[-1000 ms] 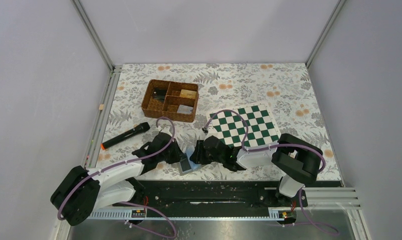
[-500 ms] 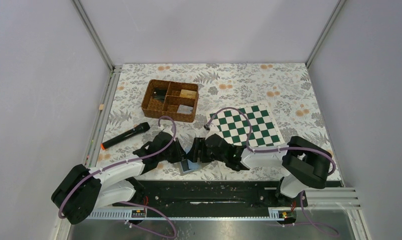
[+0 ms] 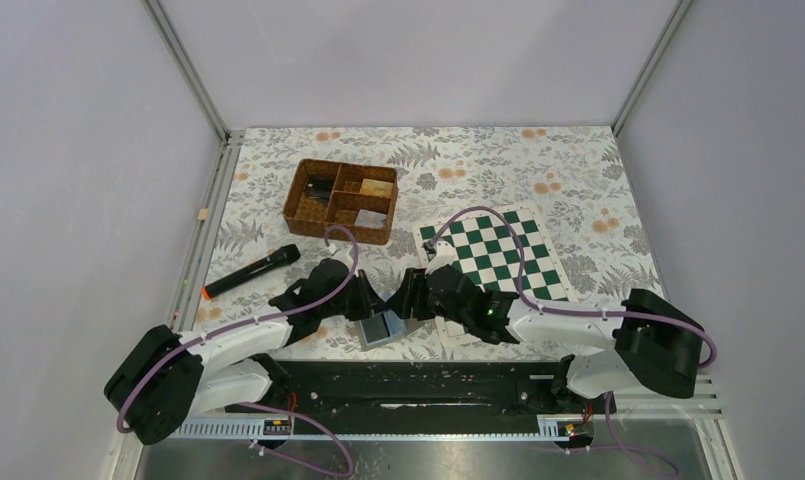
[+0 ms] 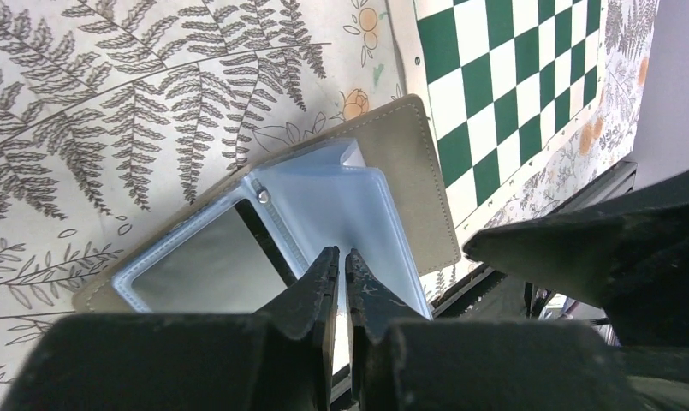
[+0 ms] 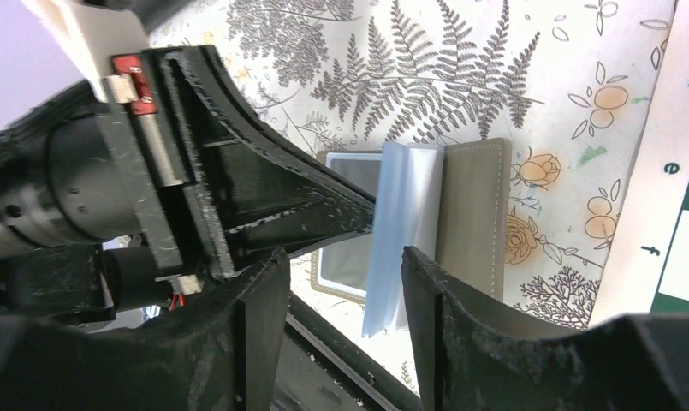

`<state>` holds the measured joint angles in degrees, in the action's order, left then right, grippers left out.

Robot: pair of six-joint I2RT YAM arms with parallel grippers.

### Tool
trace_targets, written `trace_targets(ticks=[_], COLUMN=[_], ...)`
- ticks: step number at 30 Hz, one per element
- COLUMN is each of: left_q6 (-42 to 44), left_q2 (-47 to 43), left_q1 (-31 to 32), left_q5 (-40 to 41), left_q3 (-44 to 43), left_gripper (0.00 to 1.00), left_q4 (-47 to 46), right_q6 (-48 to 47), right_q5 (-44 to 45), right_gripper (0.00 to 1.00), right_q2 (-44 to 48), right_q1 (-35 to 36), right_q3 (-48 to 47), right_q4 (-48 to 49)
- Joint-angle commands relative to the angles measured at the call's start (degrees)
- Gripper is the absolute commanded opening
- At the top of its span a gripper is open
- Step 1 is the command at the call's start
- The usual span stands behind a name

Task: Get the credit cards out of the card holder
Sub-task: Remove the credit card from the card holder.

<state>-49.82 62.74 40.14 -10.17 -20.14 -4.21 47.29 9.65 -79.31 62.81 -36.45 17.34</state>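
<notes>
The card holder [image 3: 383, 328] lies open on the floral cloth near the table's front edge, with a grey cover [image 4: 409, 171] and light blue sleeves [image 4: 341, 201] fanned up from the spine. A clear pocket [image 4: 199, 261] on its left leaf shows a flat grey surface. My left gripper [image 4: 341, 255] is shut, and its tips press on the blue sleeves by the spine. My right gripper [image 5: 341, 270] is open just right of it. The standing sleeves [image 5: 400, 240] rise between its two fingers without touching them. Both grippers meet over the holder in the top view, left gripper [image 3: 366, 303] and right gripper [image 3: 410, 300].
A brown wicker compartment basket [image 3: 340, 200] stands at the back left. A green and white chessboard mat [image 3: 493, 255] lies to the right, under the right arm. A black pen-like stick with an orange tip [image 3: 250, 271] lies at the left. The black rail [image 3: 408, 385] runs along the front edge.
My right arm has risen until its open gripper straddles the sleeves. The card holder now lies wider open. My left gripper has edged slightly right.
</notes>
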Motion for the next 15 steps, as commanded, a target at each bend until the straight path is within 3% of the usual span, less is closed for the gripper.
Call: trace_targets(ticks=[1, 11, 15], left_q6=[0.0, -0.2, -0.2], left_q2=[1.4, 7.9, 9.2], left_q1=[0.9, 2.8, 3.4], left_q5=[-1.6, -1.7, -0.8], left_q3=[-2.8, -5.5, -6.0], left_gripper=[0.08, 0.08, 0.08], left_q4=[-4.2, -6.2, -5.2], right_q6=[-2.1, -1.8, 0.1], right_q5=[2.3, -5.7, -7.2], right_gripper=[0.54, 0.31, 0.29], right_q2=[4.1, 4.4, 2.3], right_q1=[-0.3, -0.3, -0.3], right_q3=[0.7, 0.5, 1.1], right_q4=[-1.0, 3.1, 4.2])
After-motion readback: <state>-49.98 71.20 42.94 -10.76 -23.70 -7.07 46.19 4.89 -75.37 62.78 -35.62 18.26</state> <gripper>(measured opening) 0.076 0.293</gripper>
